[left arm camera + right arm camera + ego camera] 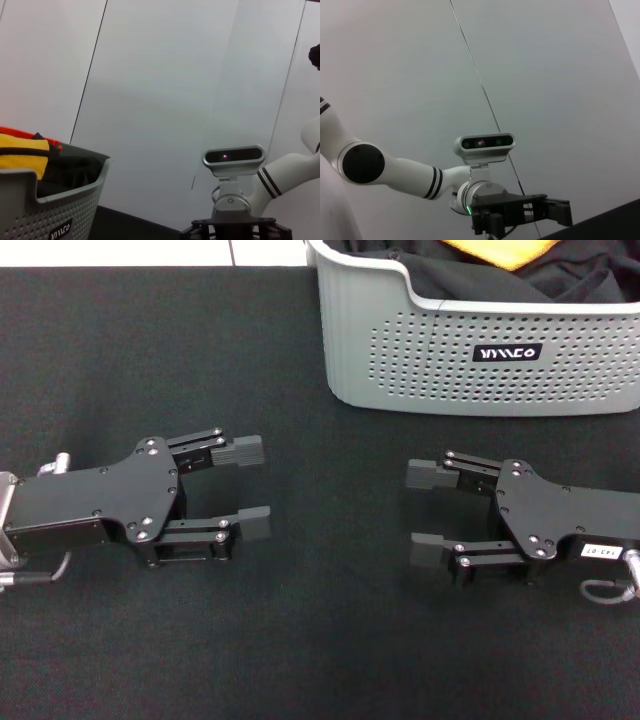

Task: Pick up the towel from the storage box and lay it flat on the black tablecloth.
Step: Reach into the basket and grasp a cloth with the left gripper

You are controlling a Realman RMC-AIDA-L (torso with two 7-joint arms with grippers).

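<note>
The yellow-orange towel [500, 252] lies in the light grey storage box [480, 350] at the back right, on top of black garment fabric [470, 280]. The left wrist view shows the towel [20, 155] above the box rim [55, 205]. The black tablecloth [320, 640] covers the table. My left gripper [245, 488] is held sideways above the cloth at the left, open and empty. My right gripper [432, 508] is held sideways in the air at the right, open and empty, in front of the box. Their fingertips face each other.
A white wall lies behind the table's far edge [150, 252]. The left wrist view shows the right arm's wrist camera [233, 157]; the right wrist view shows the left arm's camera [485, 145].
</note>
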